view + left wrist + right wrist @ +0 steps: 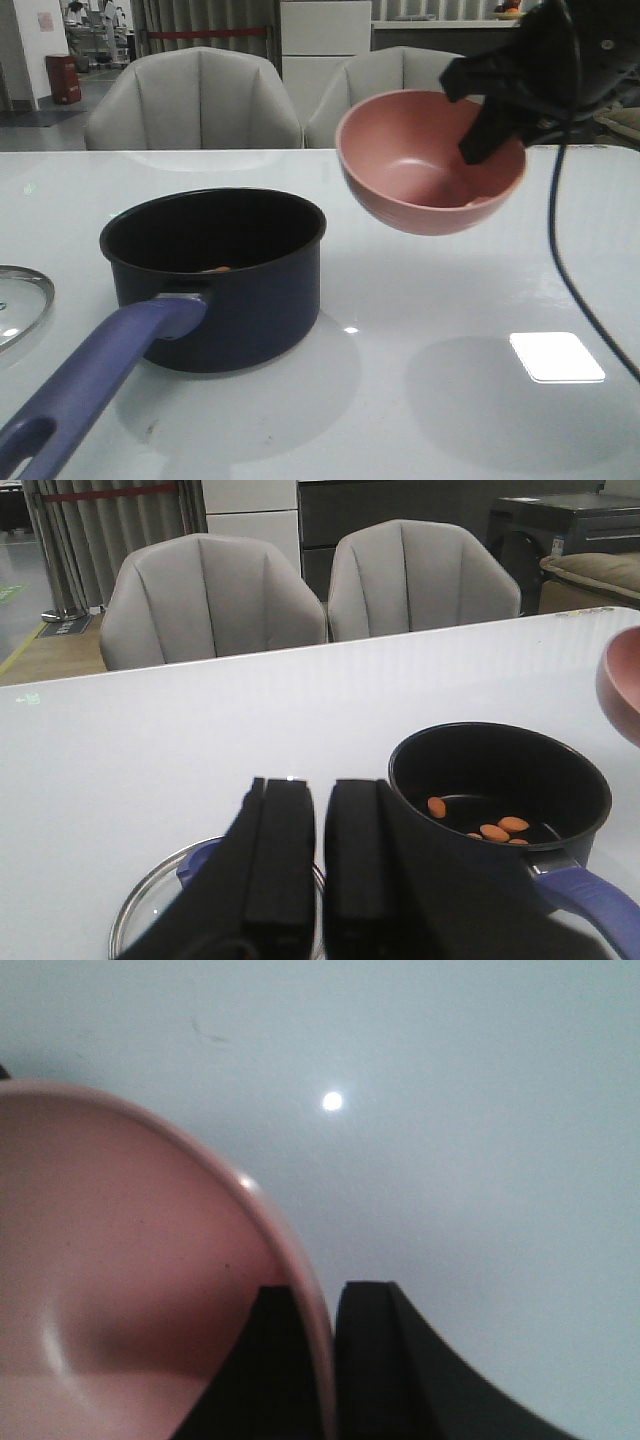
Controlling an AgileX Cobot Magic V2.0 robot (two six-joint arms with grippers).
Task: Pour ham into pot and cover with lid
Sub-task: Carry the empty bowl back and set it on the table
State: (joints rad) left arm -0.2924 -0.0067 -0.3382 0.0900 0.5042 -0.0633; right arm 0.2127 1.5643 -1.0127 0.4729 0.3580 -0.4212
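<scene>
Gripping the rim of a pink bowl [430, 165], the right gripper [497, 128] holds it in the air above the white table [450, 400], to the right of the pot [215, 275] and tilted so its open side faces the pot and the camera; one finger sits inside the rim and one outside, as the right wrist view confirms. Bowl interior looks bare from the front view. The pot stands upright on the table, handle [95, 375] pointing toward the camera and to the left. Several orange-pink pieces of ham [490, 828] lie on the pot floor, seen in the left wrist view; from the front only a small orange sliver shows above the near wall. The lid [20, 300] lies flat on the table to the left of the pot, apart from it, only partly in frame. The left gripper [318, 880] hovers well above the lid, fingers drawn nearly together with a narrow gap, grasping nothing. Two grey chairs [195, 100] stand behind the table.
</scene>
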